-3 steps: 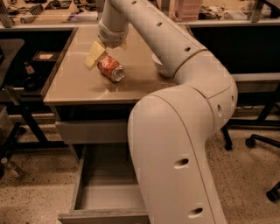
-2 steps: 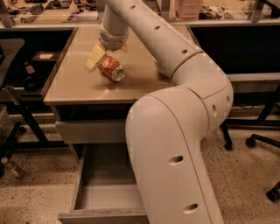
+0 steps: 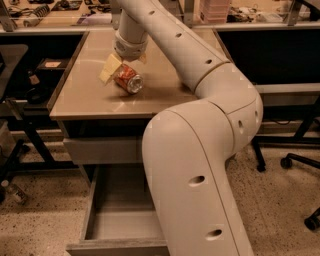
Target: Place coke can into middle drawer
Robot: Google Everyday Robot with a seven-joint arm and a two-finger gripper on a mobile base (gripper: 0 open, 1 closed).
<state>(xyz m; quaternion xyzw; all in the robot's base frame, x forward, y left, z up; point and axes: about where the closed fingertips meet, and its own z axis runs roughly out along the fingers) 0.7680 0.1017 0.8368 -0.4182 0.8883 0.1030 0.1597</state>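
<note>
The coke can (image 3: 128,79) lies on its side on the tan table top (image 3: 85,95), its silver end facing front right. My gripper (image 3: 125,65) reaches down from the arm at the can's back end. Its cream fingers (image 3: 108,69) stand open on either side of the can, which rests on the table. The middle drawer (image 3: 117,220) is pulled out below the table, with a bare grey floor. My arm's large lower link (image 3: 200,175) hides its right part.
A closed grey drawer front (image 3: 100,150) sits above the open drawer. A dark chair (image 3: 10,115) and table legs stand at the left. An office chair base (image 3: 290,155) stands at the right. Cluttered benches (image 3: 60,15) run along the back.
The gripper has moved down slightly and the can stays where it was. The arm's lower link has shifted slightly to the left.
</note>
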